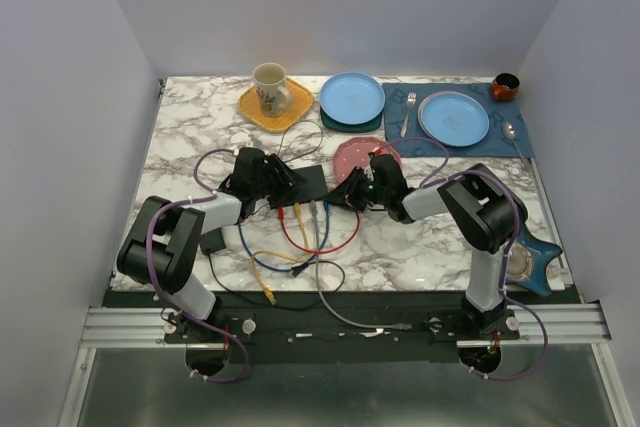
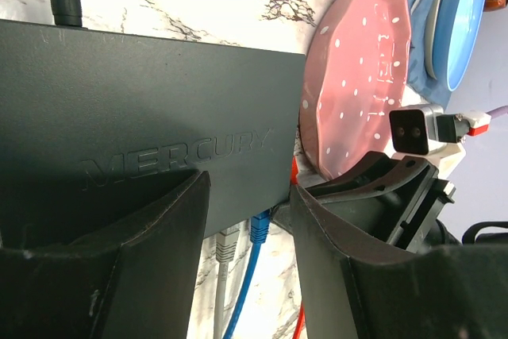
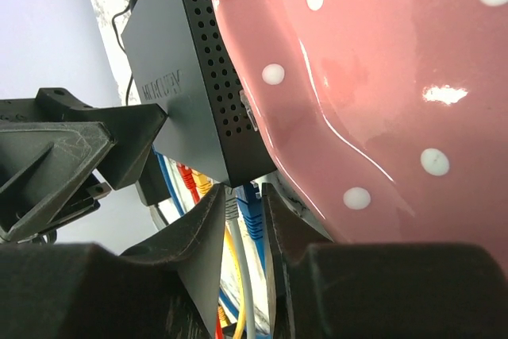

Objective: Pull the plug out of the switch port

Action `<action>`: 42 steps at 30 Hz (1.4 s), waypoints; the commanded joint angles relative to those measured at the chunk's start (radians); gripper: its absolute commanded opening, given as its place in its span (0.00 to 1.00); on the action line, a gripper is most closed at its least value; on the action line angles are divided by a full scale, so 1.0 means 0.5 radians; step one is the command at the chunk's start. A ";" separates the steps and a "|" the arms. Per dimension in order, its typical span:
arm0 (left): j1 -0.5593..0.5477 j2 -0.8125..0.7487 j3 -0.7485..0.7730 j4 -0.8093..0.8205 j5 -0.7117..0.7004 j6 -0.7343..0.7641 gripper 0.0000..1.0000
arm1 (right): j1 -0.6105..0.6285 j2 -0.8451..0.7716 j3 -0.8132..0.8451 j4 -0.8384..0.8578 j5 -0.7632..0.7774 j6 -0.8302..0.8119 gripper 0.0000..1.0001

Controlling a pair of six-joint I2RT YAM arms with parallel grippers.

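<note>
Nearest, on the marble desk [image 1: 420, 237], a yellow cable [image 1: 268, 290] and a red cable [image 1: 335, 244] loop out from the near edge of the switch [image 1: 310, 183]. A small black power brick [image 1: 212, 240] lies off to the left. Both arms meet at the switch, mid-desk.

From overhead their fingers are too small to read, but the wrist cameras show them. The left tool [image 2: 250, 188] is spread wide: one finger [image 2: 119, 275] lies over the lid (embossed MERCURY) and the other sits beside its right edge. Past them a blue plug [image 2: 258, 228] and a grey plug [image 2: 226, 242] stick out from under the socket edge.

The right tool [image 3: 244, 196] has its fingers only narrowly apart. The grey plug [image 3: 231, 210] and blue plug [image 3: 251, 216] show in the gap, though I cannot tell whether the pads press either one.

That view alone shows the switch's perforated side, with the pink dotted plate [image 3: 381, 117] just beside it.

Farther back are a mug [image 1: 270, 87] on a yellow coaster [image 1: 296, 107], a blue plate [image 1: 352, 97], and a fork [image 1: 408, 112].
</note>
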 commanded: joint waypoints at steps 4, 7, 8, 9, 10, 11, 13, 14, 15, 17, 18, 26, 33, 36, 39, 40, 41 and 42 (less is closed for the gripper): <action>0.011 0.043 -0.022 -0.034 0.042 0.032 0.59 | -0.011 0.092 0.037 -0.007 0.024 0.011 0.29; 0.011 0.040 -0.031 -0.022 0.042 0.023 0.59 | -0.011 0.101 0.055 -0.022 0.015 0.011 0.29; 0.011 0.040 -0.034 -0.016 0.039 0.023 0.59 | -0.011 0.104 0.052 -0.022 0.012 0.008 0.30; 0.011 0.037 -0.034 -0.016 0.042 0.023 0.59 | -0.008 0.101 0.055 -0.028 0.012 0.008 0.31; 0.011 0.037 -0.034 -0.016 0.042 0.023 0.59 | -0.008 0.101 0.052 -0.037 0.012 0.002 0.36; 0.011 0.037 -0.034 -0.012 0.042 0.023 0.59 | -0.011 0.101 0.052 -0.043 0.012 -0.001 0.39; 0.011 0.040 -0.034 -0.009 0.045 0.020 0.59 | -0.008 0.098 0.064 -0.089 0.012 -0.026 0.45; 0.011 0.040 -0.031 -0.006 0.048 0.020 0.59 | -0.008 0.101 0.061 -0.095 0.015 -0.029 0.46; 0.011 0.043 -0.037 -0.003 0.051 0.017 0.59 | -0.005 0.101 0.067 -0.120 0.012 -0.035 0.48; 0.011 0.043 -0.037 0.003 0.054 0.017 0.59 | -0.002 0.101 0.076 -0.154 0.024 -0.054 0.50; 0.011 0.046 -0.037 0.003 0.054 0.017 0.59 | 0.004 0.101 0.083 -0.184 0.024 -0.060 0.50; 0.011 0.055 -0.043 0.021 0.067 0.002 0.59 | 0.029 0.141 0.175 -0.347 0.027 -0.136 0.41; 0.011 0.056 -0.049 0.031 0.067 -0.002 0.59 | 0.044 0.150 0.147 -0.359 0.030 -0.155 0.33; 0.011 0.056 -0.055 0.040 0.070 -0.008 0.59 | 0.044 0.150 0.138 -0.353 0.030 -0.155 0.31; 0.011 0.056 -0.059 0.046 0.073 -0.014 0.59 | 0.044 0.153 0.135 -0.338 0.027 -0.152 0.28; 0.011 0.056 -0.059 0.046 0.073 -0.014 0.59 | 0.044 0.156 0.135 -0.338 0.027 -0.146 0.27; 0.011 0.052 -0.062 0.046 0.073 -0.011 0.59 | 0.044 0.165 0.135 -0.335 0.024 -0.143 0.26; 0.011 0.052 -0.062 0.046 0.070 -0.011 0.59 | 0.044 0.168 0.135 -0.326 0.021 -0.143 0.26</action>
